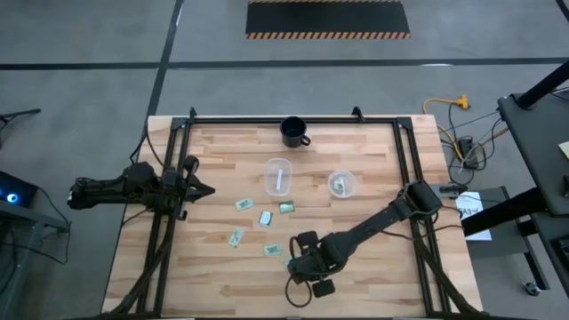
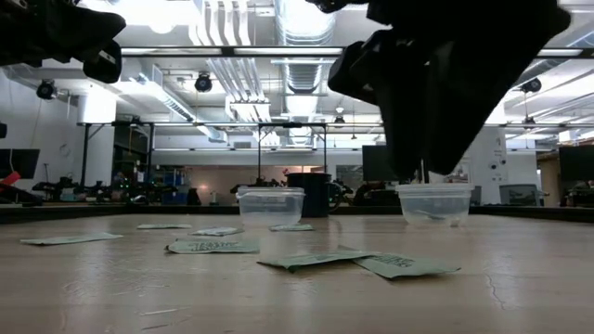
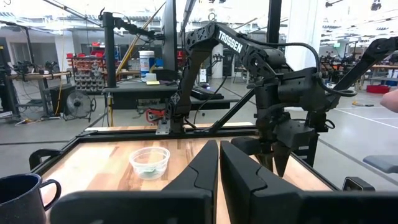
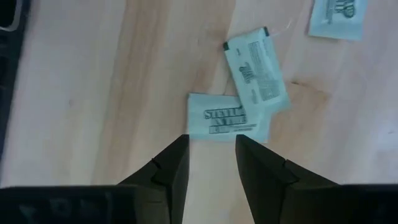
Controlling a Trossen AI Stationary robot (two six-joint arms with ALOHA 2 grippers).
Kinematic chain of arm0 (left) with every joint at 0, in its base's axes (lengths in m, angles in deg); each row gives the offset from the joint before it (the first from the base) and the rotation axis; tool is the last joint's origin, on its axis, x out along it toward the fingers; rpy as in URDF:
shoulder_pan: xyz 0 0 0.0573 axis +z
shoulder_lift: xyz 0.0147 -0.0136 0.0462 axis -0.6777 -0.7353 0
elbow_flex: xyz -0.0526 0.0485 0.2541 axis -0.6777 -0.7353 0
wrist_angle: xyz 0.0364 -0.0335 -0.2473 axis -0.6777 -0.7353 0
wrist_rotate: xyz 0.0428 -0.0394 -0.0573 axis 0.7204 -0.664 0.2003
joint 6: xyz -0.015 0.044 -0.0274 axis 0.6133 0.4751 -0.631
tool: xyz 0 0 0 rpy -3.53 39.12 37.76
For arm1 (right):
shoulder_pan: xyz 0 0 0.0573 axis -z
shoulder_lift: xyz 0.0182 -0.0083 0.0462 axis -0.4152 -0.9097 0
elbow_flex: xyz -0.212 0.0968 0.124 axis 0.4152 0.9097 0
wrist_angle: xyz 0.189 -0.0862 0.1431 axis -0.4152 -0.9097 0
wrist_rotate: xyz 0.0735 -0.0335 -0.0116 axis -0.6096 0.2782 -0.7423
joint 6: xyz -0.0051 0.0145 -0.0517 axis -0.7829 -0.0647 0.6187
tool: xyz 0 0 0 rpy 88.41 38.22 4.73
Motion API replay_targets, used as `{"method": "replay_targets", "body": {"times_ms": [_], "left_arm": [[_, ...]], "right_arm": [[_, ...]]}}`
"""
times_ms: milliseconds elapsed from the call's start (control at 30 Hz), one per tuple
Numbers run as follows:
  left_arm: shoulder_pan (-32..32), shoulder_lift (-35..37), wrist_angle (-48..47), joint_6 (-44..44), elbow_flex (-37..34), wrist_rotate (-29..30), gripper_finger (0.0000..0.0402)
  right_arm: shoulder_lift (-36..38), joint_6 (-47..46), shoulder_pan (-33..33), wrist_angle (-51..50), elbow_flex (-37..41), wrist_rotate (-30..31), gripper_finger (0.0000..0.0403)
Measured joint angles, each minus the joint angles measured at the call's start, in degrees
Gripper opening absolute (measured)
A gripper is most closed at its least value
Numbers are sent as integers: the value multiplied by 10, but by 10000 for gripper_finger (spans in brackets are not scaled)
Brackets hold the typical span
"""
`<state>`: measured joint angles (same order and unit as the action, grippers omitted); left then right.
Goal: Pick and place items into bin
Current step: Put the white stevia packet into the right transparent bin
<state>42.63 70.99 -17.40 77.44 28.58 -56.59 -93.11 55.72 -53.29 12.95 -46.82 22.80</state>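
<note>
Several small pale green and white packets lie flat on the wooden table [image 1: 373,293]. Two of them overlap near the front: one [image 4: 227,121] lies partly under the other [image 4: 256,68]. My right gripper [image 4: 211,155] hangs open just above them, pointing steeply down, with its fingertips short of the nearer packet's edge and nothing between them. In the low view the right gripper [image 2: 429,172] is clear of the table. My left gripper [image 3: 219,162] waits shut and level at the table's left edge [image 1: 206,189].
Two clear tubs stand at mid-table; the left one [image 1: 278,175] and the right one [image 1: 342,184], which has a green packet inside. Which of them is the bin I cannot tell. A dark mug [image 1: 294,132] sits at the far edge. Black frame rails run along both sides.
</note>
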Motion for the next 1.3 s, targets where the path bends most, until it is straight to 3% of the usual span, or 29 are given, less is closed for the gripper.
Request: {"method": "replay_targets", "body": {"times_ms": [1300], "left_arm": [[0,0,0,0,0,0,0]], "right_arm": [[0,-27,14,14,7,-1,123]]}}
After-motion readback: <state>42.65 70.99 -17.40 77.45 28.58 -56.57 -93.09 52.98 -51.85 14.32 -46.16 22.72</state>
